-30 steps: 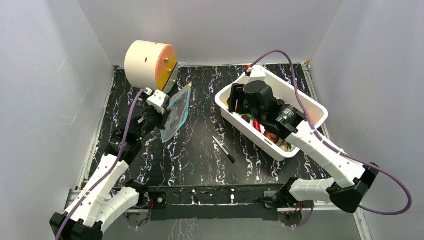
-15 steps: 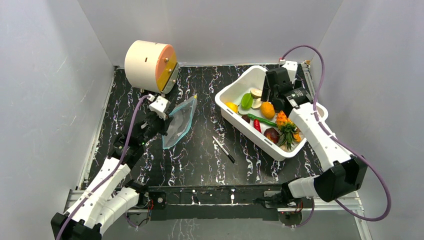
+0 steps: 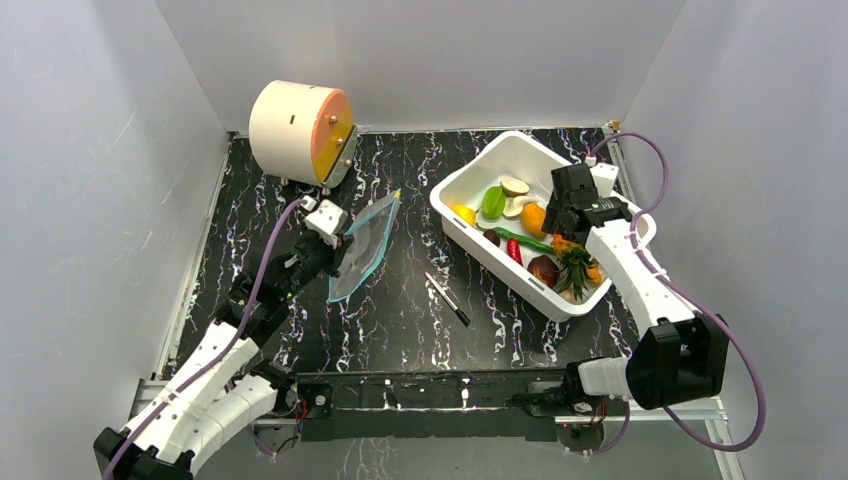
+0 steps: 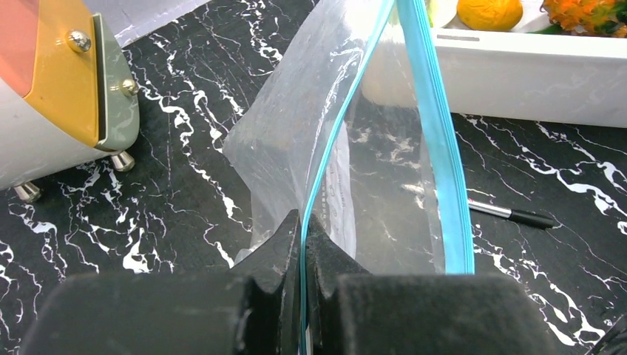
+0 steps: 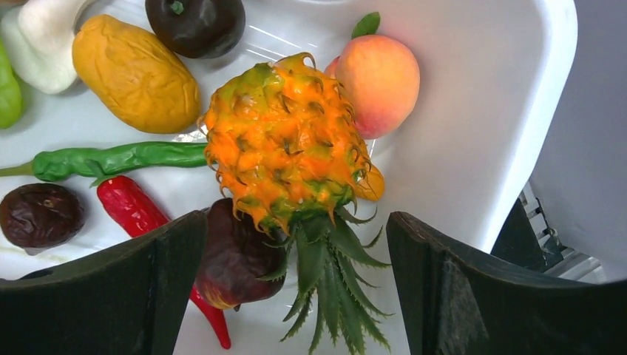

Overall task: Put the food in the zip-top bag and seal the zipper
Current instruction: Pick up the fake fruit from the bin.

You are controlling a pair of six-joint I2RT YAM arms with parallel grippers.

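Black marbled table (image 3: 400, 320), walled on three sides.

White tub (image 3: 500, 158) at far right, set at a slant, holding all the food. Cream drum (image 3: 290, 125) with orange face at far left corner.

Bag (image 3: 365, 245) left of centre, well apart from the tub. Clear, crinkly film, standing on edge, mouth open toward the tub. Pale printed patch showing through the film. Lower corner close to the table, contact unclear.

Left gripper (image 4: 303, 222) pressed together on one track of the zipper (image 4: 438, 133). Other track, a wider teal strip, bowed away to the right.

Right gripper (image 5: 296, 222) spread wide above the tub, holding nothing, jaws either side of the pineapple (image 5: 285, 140).

Pineapple orange and knobbly with green flecks, crown pointing at the camera, lying clear of the tub's right wall.

Peach (image 5: 378, 74) touching it behind. Yellow-orange fruit (image 5: 133, 70) to its left. Dark red piece (image 5: 233, 259) partly under it.

Green chili (image 5: 118, 159) and red chili (image 5: 129, 207) side by side. Dark purple fruit (image 5: 196, 22) further back.

Thin black pen (image 3: 448, 300) on the table between bag and tub.
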